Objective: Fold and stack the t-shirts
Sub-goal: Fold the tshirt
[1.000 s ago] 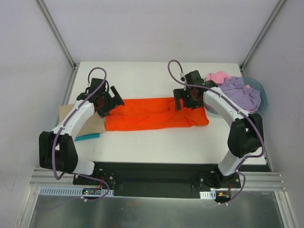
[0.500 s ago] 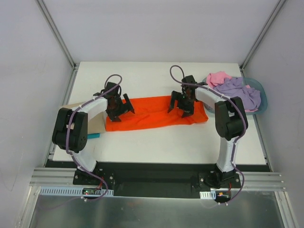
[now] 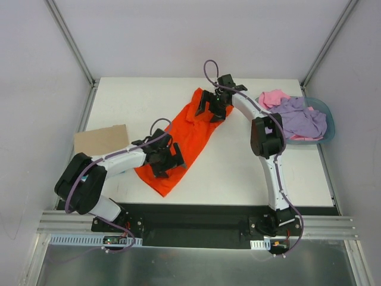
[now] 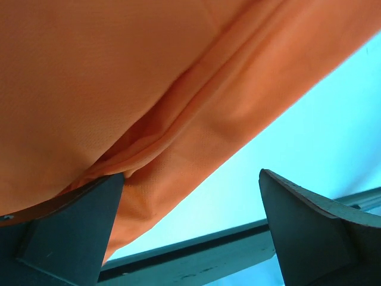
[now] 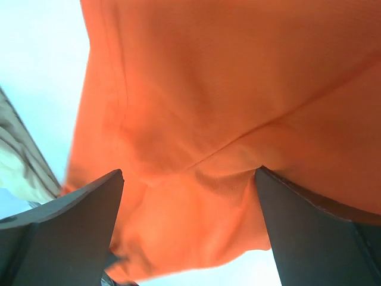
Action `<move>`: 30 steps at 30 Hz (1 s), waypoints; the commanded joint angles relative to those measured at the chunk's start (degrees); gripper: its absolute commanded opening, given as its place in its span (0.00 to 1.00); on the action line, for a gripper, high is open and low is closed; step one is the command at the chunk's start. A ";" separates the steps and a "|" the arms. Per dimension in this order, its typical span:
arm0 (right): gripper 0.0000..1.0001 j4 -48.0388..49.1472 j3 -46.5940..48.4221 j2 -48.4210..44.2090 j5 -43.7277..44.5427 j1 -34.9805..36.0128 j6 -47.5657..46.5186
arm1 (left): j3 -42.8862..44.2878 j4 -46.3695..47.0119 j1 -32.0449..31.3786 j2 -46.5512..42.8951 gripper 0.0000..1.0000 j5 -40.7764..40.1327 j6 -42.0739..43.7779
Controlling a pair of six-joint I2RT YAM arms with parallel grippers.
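Top view, orange t-shirt: soft matte cloth, a long rumpled band lying slantwise on the white desk, reaching from one tool to the other.
Top view, left tool: dark fingers spread wide, released, resting on the band's near end; a pointed cloth corner sticks out just past it toward the arm bases.
Top view, right tool: fingers splayed, released, sitting on the band's far end.
Top view, other shirts: lilac t-shirt and pink t-shirt, crumpled together in the blue-grey basin, off the right tool's outer side and apart from it.
Top view, cardboard sheet: flat, tan, off the left tool's outer side, clear of the cloth.
Left wrist view, left tool: two blunt dark wedge fingers stand far apart; fine-knit orange cloth with a rolled fold fills the space ahead and drapes onto one finger; smooth desk shows beside the other.
Right wrist view, right tool: wedge fingers stand wide apart; creased orange cloth with a stitched seam bulges between and ahead of them, touching both.
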 commanded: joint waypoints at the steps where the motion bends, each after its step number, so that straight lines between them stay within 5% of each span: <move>1: 0.97 -1.33 8.19 5.53 -3.93 0.06 2.38 | 0.04 0.01 -8.89 3.80 0.99 0.25 -9.83; 13: 0.97 3.33 6.19 5.10 -4.29 -0.91 5.55 | 14.37 4.40 -20.58 17.35 0.99 6.83 -10.72; 24: 0.97 1.49 5.13 0.27 -4.73 -2.32 3.09 | 23.07 7.92 -27.09 23.50 0.99 4.82 -12.75; 30: 0.97 -4.31 3.03 -5.53 -2.10 -3.37 -1.83 | 20.79 7.92 -28.06 18.08 0.99 -1.32 -12.84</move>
